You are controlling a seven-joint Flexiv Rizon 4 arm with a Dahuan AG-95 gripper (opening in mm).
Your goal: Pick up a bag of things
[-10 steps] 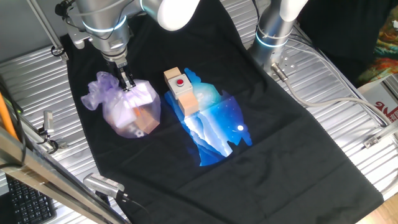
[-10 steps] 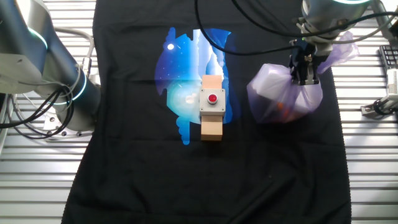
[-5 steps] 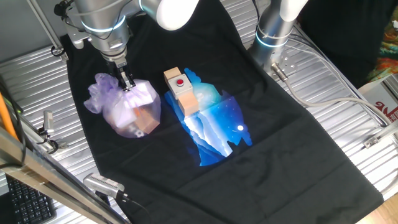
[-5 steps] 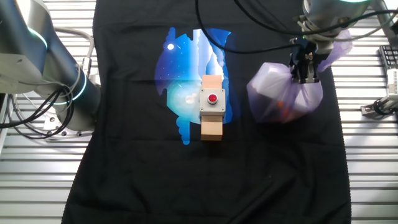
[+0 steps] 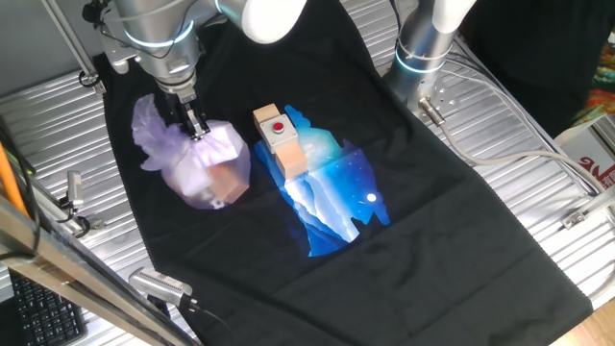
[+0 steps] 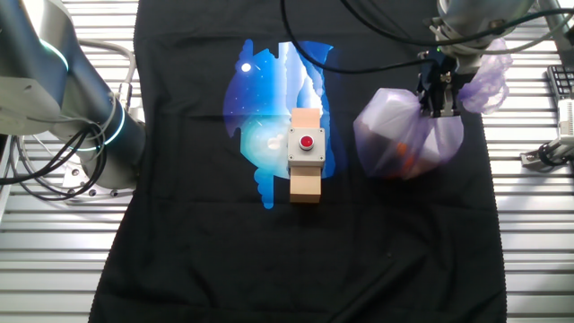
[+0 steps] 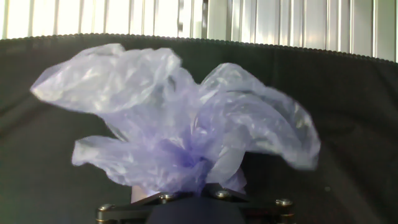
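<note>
The gripper [image 5: 197,130] is pinched closed on the gathered neck of the bag of things [image 5: 207,165], its dark fingers [image 6: 439,100] pressed together with the plastic bunched between them; the bag is pale lilac and translucent, and tan and orange blocks show through its rounded lower part; that lower part looks blurred in both fixed views, and whether it touches the black cloth [image 5: 404,221] cannot be told; the crinkled loose top [image 7: 180,134] fans out above the jaws in the hand view, filling most of it; the bag sits near one edge of the cloth, just beside a wooden block with a red button [image 6: 306,152], apart from it; that block lies on the blue-and-white print [image 6: 269,99] in the cloth's middle; a second arm's base [image 5: 423,48] stands at the table's ribbed metal surface [image 5: 538,163].
</note>
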